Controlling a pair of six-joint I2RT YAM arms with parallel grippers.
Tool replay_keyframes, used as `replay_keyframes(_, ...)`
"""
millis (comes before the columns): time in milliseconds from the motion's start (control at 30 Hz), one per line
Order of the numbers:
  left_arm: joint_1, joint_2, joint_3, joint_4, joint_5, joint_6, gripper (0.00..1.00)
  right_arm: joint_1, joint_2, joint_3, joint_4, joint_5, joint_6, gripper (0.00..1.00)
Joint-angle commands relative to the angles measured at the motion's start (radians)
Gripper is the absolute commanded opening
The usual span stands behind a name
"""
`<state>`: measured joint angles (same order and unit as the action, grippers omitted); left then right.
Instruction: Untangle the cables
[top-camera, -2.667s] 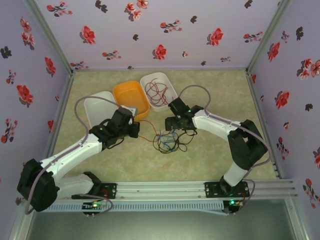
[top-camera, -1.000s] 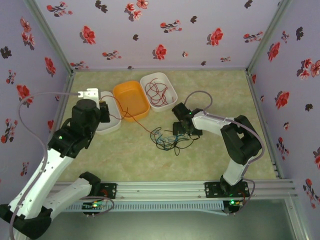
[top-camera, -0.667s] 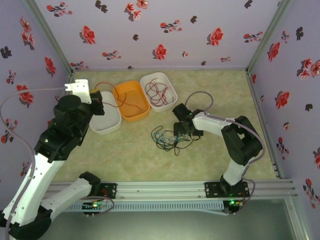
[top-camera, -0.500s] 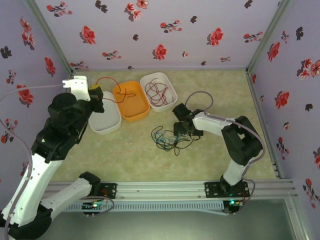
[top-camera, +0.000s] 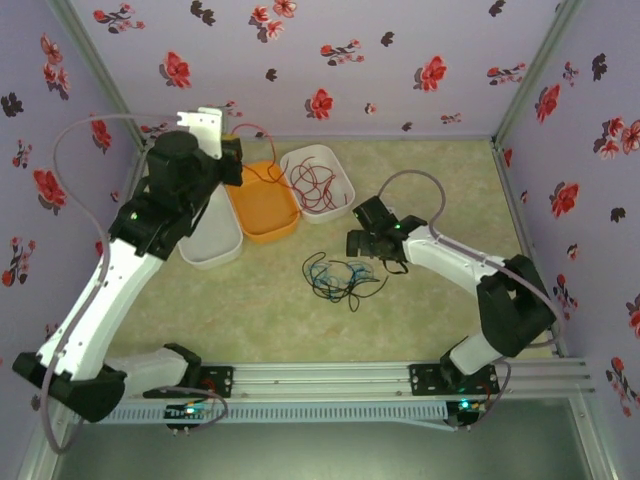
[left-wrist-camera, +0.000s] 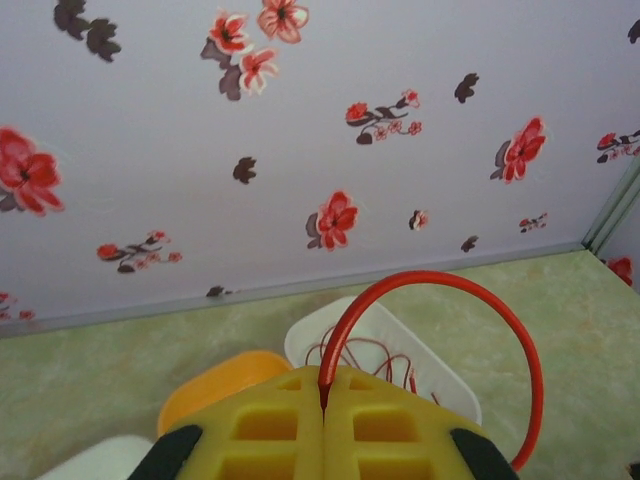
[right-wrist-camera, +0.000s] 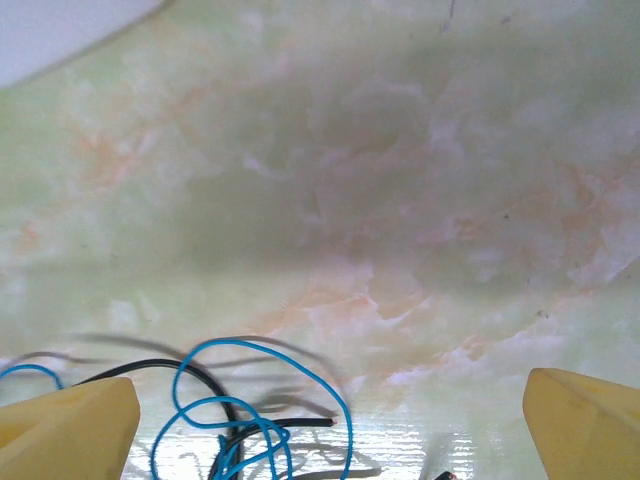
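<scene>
A loose bundle of black and blue cables (top-camera: 335, 278) lies mid-table. My left gripper (top-camera: 236, 160) is raised high near the back wall and shut on a red cable (top-camera: 262, 140). In the left wrist view the yellow fingers (left-wrist-camera: 324, 372) pinch the red cable (left-wrist-camera: 440, 282), which arcs up and falls off to the right. My right gripper (top-camera: 355, 248) hovers just right of the bundle, open. In the right wrist view its fingertips (right-wrist-camera: 325, 430) stand wide apart above a blue cable (right-wrist-camera: 300, 375) and a black cable (right-wrist-camera: 190, 375), with nothing between them.
At the back left stand an orange bin (top-camera: 265, 215), a white bin (top-camera: 312, 150) holding several red cables, and another white bin (top-camera: 212, 240). Flowered walls close in the table on three sides. The arm bases sit on the rail at the near edge.
My left arm has risen and swung toward the back wall, pulling the red cable clear of the bundle and over the bins. The right gripper has drawn back slightly from the bundle, still open.
</scene>
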<state>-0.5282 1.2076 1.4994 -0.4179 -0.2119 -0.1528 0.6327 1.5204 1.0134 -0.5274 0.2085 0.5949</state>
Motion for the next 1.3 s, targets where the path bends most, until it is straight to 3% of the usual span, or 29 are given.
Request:
replay_keyframes(0,0.02,0.067,0.086,0.075,0.032,0.038,0.0,-0.007,-0.052,0.021,0.011,0.052,-0.008,0.99)
replay_keyframes(567,0.086,0.49,0.362,0.157,0.078,0.056,0.0,-0.007,-0.219,0.041,-0.002,0.225,-0.03,0.99)
replay_keyframes(800,0.087,0.668,0.495,0.091,0.068,0.084,0.0,-0.007,-0.255,0.05,-0.024,0.267,-0.031,0.99)
replay_keyframes(1100,0.084,0.847,0.636,-0.03,-0.033,0.147,0.0,-0.008,-0.259,0.075,-0.059,0.302,-0.024,0.99)
replay_keyframes(1267,0.042,0.922,0.704,-0.1,-0.168,0.217,0.0,-0.01,-0.243,0.093,-0.067,0.306,-0.023,0.99)
